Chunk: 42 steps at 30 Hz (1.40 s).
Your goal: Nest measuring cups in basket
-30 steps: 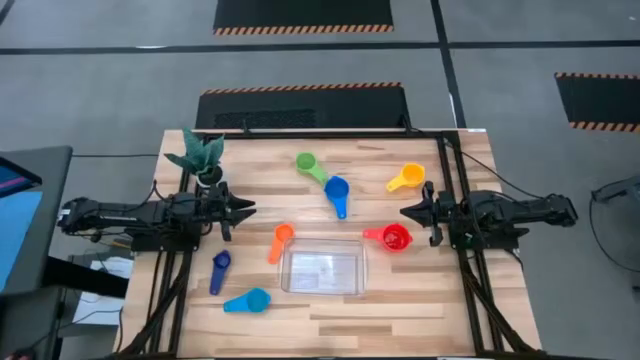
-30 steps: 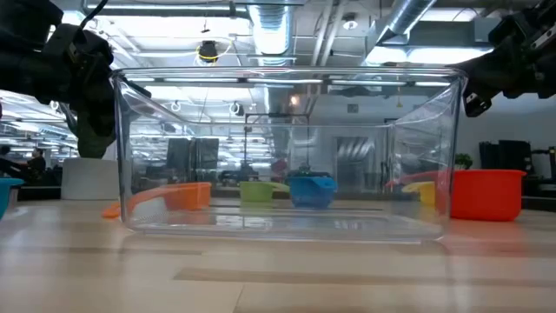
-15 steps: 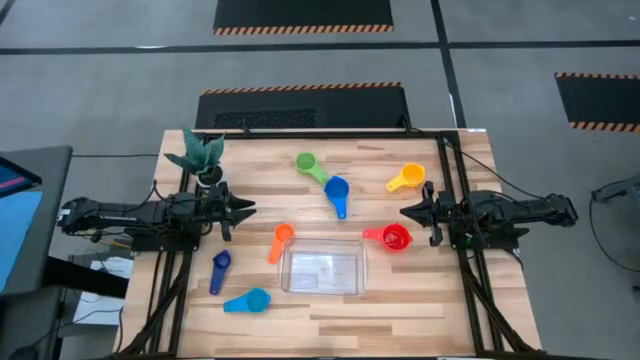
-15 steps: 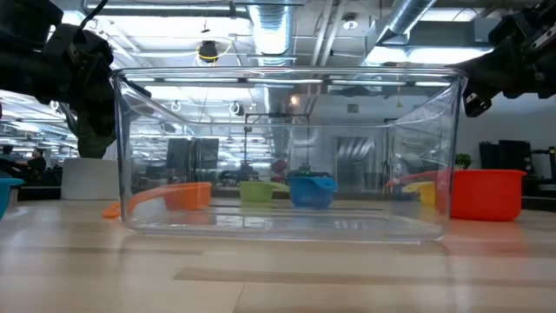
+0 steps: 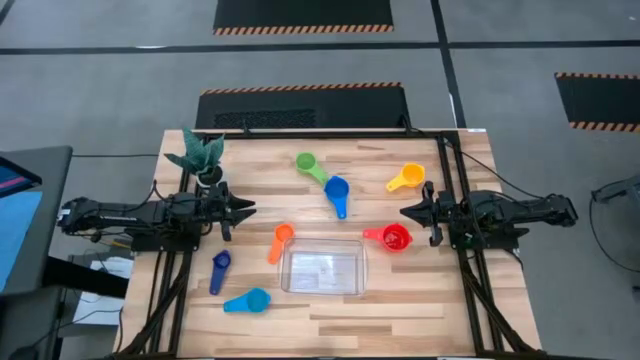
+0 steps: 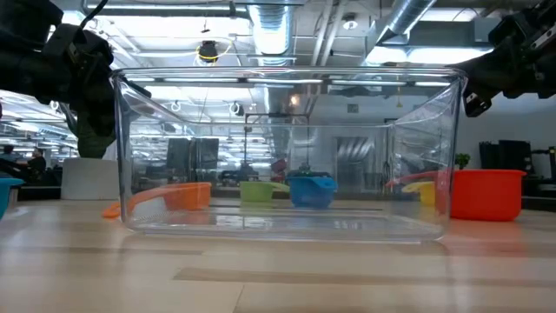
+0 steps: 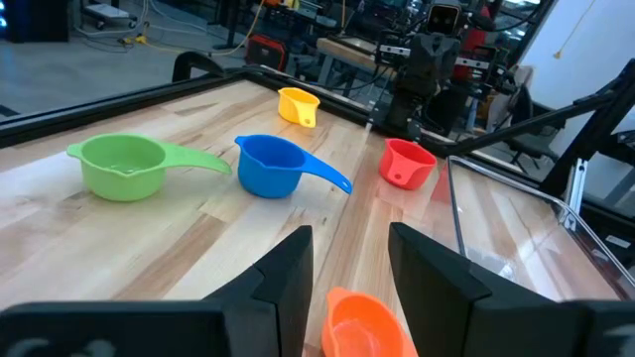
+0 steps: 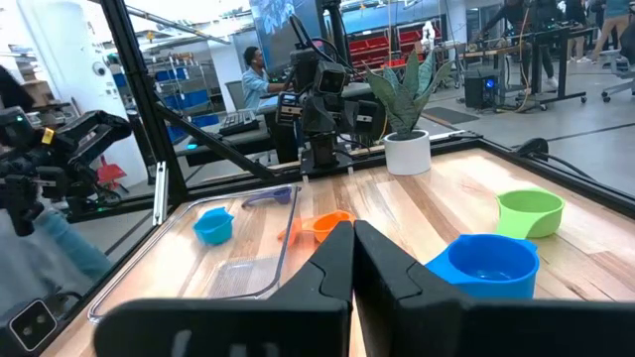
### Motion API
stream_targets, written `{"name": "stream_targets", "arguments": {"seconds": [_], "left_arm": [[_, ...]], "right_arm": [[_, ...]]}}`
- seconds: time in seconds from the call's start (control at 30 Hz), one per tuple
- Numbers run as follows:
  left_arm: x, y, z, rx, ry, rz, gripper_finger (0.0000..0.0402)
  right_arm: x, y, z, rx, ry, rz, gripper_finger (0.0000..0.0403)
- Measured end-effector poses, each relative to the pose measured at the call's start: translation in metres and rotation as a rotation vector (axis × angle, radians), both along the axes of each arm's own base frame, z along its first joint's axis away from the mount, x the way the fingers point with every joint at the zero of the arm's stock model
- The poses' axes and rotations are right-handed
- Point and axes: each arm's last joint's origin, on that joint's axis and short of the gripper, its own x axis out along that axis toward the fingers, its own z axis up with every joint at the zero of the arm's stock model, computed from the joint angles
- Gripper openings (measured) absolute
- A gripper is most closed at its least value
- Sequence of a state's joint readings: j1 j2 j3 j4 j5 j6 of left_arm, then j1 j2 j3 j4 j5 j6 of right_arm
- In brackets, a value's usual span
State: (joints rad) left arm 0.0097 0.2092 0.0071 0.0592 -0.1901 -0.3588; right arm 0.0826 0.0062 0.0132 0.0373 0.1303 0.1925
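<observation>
Several measuring cups lie apart on the wooden table, each resting on its base: green (image 5: 308, 163), blue (image 5: 337, 192), yellow (image 5: 407, 178), red (image 5: 395, 238), orange (image 5: 281, 240), navy (image 5: 220, 268) and light blue (image 5: 250, 300). The clear basket (image 5: 322, 267) stands near the table's near edge, with no cup in it. My left gripper (image 5: 247, 208) hovers open at the table's left side, above the table, pointing right; the orange cup (image 7: 362, 322) lies just ahead of it. My right gripper (image 5: 405, 211) hovers shut at the right side, pointing left, just beyond the red cup.
A white plant pot (image 5: 205, 160) with a green plant stands at the table's far left corner, close behind my left arm. Black frame rails run along the left and right table edges. Bare wood lies between the basket and the near edge.
</observation>
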Motion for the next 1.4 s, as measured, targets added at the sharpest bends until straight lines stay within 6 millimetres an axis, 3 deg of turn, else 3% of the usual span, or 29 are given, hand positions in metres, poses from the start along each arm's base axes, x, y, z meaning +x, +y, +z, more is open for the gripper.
{"name": "stream_targets", "arguments": {"seconds": [0.83,1.13,1.4], "left_arm": [[0.0,0.001,0.0,-0.012,-0.008,0.038,0.0126],[0.0,0.003,0.002,-0.266,-0.093,0.137,0.0126],[-0.001,0.005,0.002,-0.492,-0.17,0.227,0.0126]], "right_arm": [[0.0,0.0,0.0,0.0,0.0,0.0,0.0026],[0.0,0.0,0.003,-0.064,-0.037,-0.009,0.0026],[-0.003,-0.001,0.02,0.177,-0.226,0.019,0.0026]]}}
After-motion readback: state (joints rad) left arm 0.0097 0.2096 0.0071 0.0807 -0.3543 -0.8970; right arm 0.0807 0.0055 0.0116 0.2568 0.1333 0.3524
